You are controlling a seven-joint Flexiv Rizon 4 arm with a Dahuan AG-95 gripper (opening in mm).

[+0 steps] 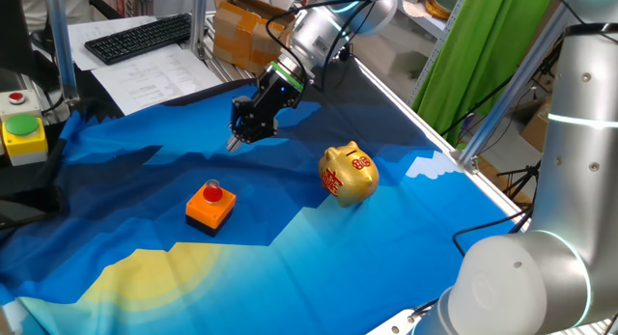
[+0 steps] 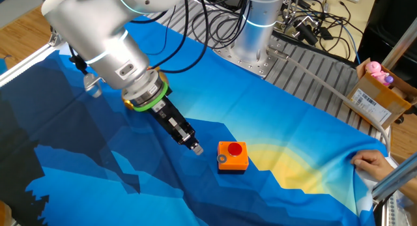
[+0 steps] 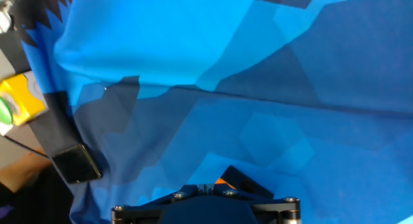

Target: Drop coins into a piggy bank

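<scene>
gripper [image 1: 233,142] tilted down over the dark-blue part of the cloth [image 1: 386,238], tip well above the fabric, not touching as far as can be told. fingers look drawn together to a narrow point in both fixed views; nothing seen between them, but too small to be sure. in the other fixed view, tip [image 2: 197,149] just beside the orange block w/ red button [image 2: 232,155], apart from it. hand view mostly cloth folds; sliver of orange at bottom edge behind the gripper body.

piggy bank [image 1: 349,174] upright on the cloth, gold w/ red markings, to the right of the gripper in one fixed view, well apart from it; orange block in front-left of the pig. keyboard [image 1: 138,36] on papers beyond the cloth edge. yellow box w/ green button [image 1: 22,134] at far left.
</scene>
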